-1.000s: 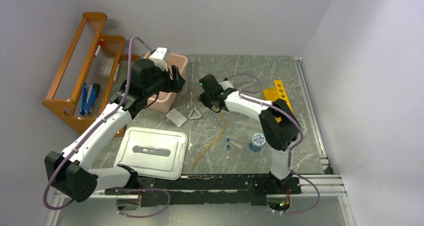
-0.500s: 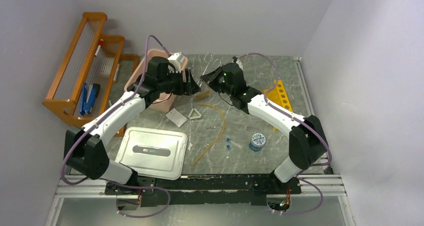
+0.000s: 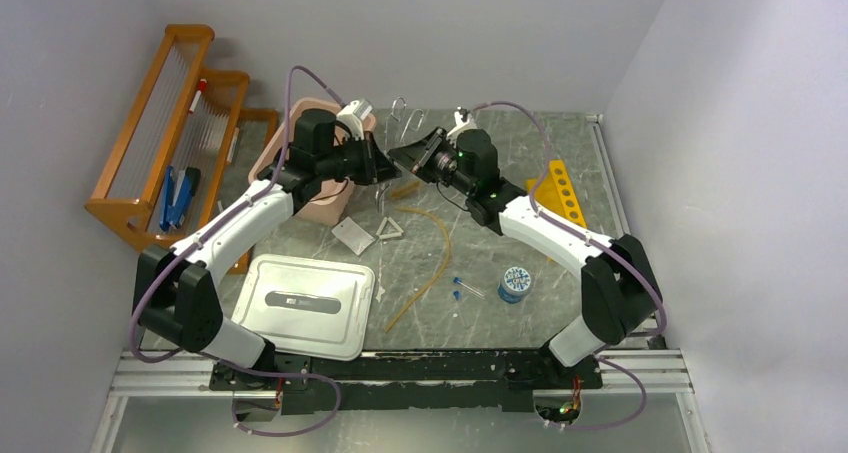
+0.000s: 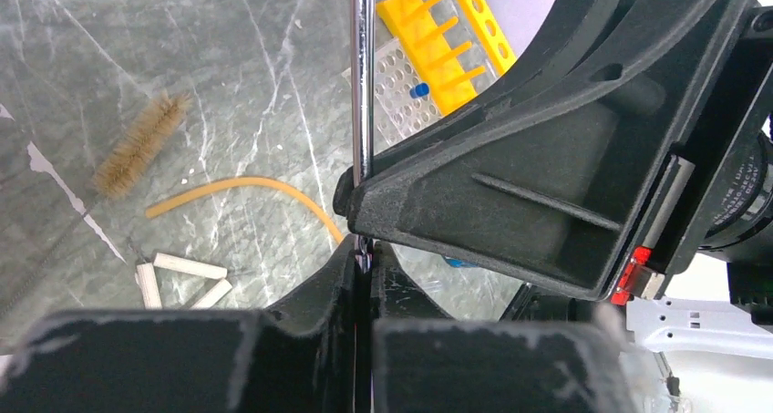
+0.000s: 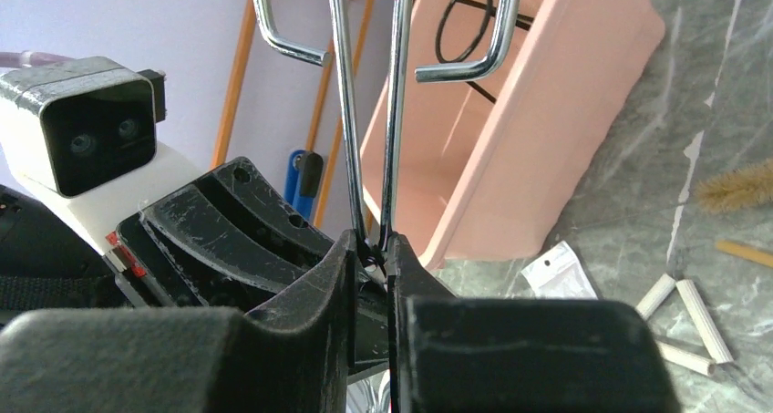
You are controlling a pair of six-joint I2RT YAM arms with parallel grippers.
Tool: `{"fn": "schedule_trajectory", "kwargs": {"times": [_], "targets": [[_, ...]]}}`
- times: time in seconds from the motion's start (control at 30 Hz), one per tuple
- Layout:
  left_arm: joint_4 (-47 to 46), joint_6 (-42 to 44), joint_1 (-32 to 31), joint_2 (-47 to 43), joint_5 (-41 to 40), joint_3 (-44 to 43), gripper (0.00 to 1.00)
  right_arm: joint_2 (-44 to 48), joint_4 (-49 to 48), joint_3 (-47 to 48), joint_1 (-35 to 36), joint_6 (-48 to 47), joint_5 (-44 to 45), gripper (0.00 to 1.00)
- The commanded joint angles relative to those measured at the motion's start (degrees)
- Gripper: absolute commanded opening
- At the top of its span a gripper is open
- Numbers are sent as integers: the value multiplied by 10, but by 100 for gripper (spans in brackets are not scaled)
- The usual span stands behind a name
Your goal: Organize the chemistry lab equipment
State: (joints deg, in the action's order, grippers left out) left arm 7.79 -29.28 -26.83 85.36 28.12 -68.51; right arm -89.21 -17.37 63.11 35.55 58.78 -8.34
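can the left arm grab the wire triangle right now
Probably not yet: the left pincer is shut on the metal wire piece, which the right pincer also grips. The wire triangle itself lies uncovered on the table.

Both arms on my feed are built alike. The left arm (image 3: 225,235) and the right arm (image 3: 548,235) have smooth white link shells joined by bulky black joint housings. I read small green indicator lights (image 3: 491,184) on the right arm's joints. A grey-purple cable (image 3: 291,98) loops outside each arm between base and wrist. Each hand is matt black moulded plastic, scuffed pale along its edges. The left hand (image 4: 364,260) and the right hand (image 5: 371,246) each carry two thick wedge-shaped fingers with ribbed, recessed flanks. I note a red tab (image 4: 641,256) on the right hand's side. A white boxed twin-lens camera (image 5: 87,121) sits on the left wrist.
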Motion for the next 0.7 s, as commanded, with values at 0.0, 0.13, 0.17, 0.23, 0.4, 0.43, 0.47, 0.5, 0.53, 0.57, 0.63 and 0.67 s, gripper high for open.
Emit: {"fn": "schedule_trajectory", "kwargs": {"times": [0.0,0.13,0.17,0.23,0.4,0.43,0.47,0.5,0.53,0.57,0.63,0.67], "targets": [[-25,24,7,-25,46,-3,5,24,-33,-4,-2,-18,-13,0],[-15,41,18,-31,63,-4,5,29,-15,7,-7,-29,-27,23],[-10,47,22,-33,64,-7,5,32,-9,10,-10,-35,-29,33],[6,63,30,-36,69,-17,5,41,1,17,-18,-56,-36,55],[54,95,59,-33,68,-51,5,87,17,12,-45,-134,2,77],[65,103,64,-30,67,-60,5,97,12,7,-60,-137,2,77],[79,114,70,-26,60,-72,5,106,9,2,-71,-139,2,77],[98,127,75,-21,47,-85,5,112,11,1,-83,-141,4,77],[114,140,81,-15,34,-99,5,118,18,1,-92,-145,8,77],[131,155,88,-8,22,-112,5,122,24,1,-99,-151,9,77],[164,190,104,9,-1,-139,5,130,35,-1,-107,-163,16,77],[186,212,111,17,-17,-151,5,133,39,-5,-108,-167,22,77]]}}
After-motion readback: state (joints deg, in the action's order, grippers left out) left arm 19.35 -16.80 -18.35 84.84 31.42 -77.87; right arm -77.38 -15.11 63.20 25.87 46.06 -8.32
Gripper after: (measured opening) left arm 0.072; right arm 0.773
